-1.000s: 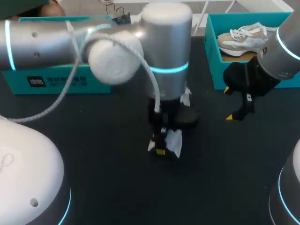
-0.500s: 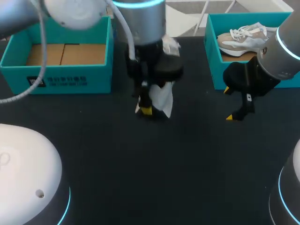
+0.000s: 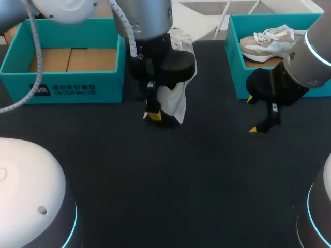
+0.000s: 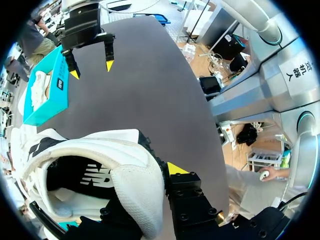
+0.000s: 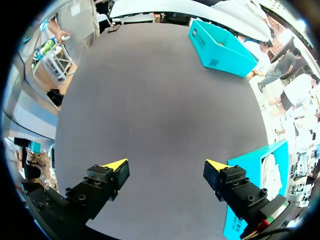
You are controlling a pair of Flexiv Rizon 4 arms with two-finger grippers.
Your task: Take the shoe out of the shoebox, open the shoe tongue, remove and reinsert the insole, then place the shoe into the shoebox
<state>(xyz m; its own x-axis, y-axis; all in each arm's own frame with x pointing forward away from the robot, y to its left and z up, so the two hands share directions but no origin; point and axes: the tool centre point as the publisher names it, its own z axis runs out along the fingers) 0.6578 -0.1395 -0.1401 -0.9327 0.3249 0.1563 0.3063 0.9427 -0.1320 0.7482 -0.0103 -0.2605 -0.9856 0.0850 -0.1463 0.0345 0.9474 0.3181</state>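
White shoe (image 4: pixel 125 167) clamped in left gripper (image 3: pixel 153 115) beside shoebox (image 3: pixel 77 89), right gripper (image 5: pixel 165 165) spread wide, empty, near second box (image 3: pixel 234 62).

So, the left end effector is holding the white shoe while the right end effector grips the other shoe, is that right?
Not quite: the right end effector is open and empty, as the right wrist view shows. The other shoe lies in its teal shoebox, untouched. The left end effector does hold the white shoe.

White shoe (image 3: pixel 175 103) with black lining, teal shoebox (image 3: pixel 77 90), dark grey table (image 3: pixel 196 175)
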